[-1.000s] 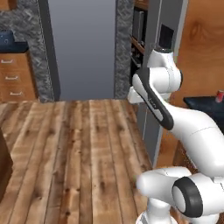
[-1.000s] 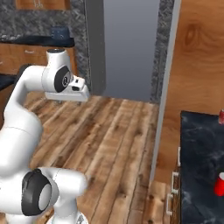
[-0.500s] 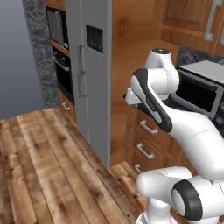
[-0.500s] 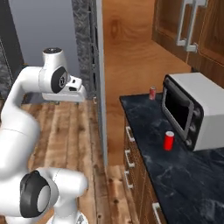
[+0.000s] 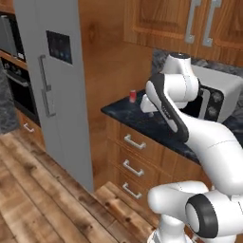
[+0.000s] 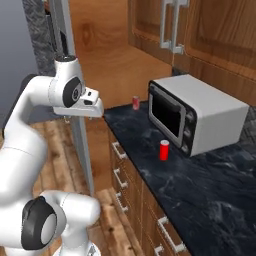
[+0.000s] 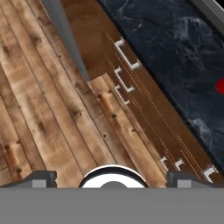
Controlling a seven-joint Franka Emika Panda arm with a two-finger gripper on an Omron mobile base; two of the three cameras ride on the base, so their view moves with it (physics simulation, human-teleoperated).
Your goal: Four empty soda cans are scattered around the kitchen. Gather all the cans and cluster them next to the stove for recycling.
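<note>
White arm folds high; its gripper (image 6: 95, 111) points down, jaws wide and empty, with two red soda cans (image 6: 164, 150) well beyond them.

A kitchen: wooden cabinets (image 6: 210, 30), dark stone counter (image 6: 200, 185), grey fridge (image 5: 52, 85).

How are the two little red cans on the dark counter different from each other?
The near can stands in front of the toaster oven, out on open counter; the far can stands back by the wooden wall, past the oven's end. The near can looks bigger, being closer to the camera. Both are red, upright, and untouched by the gripper.
</note>
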